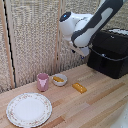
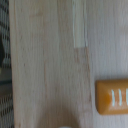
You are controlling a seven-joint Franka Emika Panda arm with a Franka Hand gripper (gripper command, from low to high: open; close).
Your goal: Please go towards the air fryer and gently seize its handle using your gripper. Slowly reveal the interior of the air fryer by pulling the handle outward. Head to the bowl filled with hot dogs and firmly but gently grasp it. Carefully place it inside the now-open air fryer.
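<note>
The matte-black air fryer (image 1: 111, 52) stands at the back on the exterior view's right, its drawer pushed in. I can make out its handle, since the arm's end covers only the fryer's upper left corner. My gripper (image 1: 84, 51) hangs in the air just beside the fryer, well above the table. Its fingers are open, and none show in the wrist view. The white bowl (image 1: 59, 79) with orange-yellow hot dogs (image 1: 58, 78) rests on the table, below the gripper and toward the exterior view's left.
A pink cup (image 1: 43, 81) stands right beside the bowl. A large patterned plate (image 1: 28, 109) lies near the front. A loose orange-yellow block (image 1: 79, 88) lies between the bowl and the fryer; the wrist view shows this block (image 2: 112, 97) on the wooden table (image 2: 45, 65). A woven screen closes off the back.
</note>
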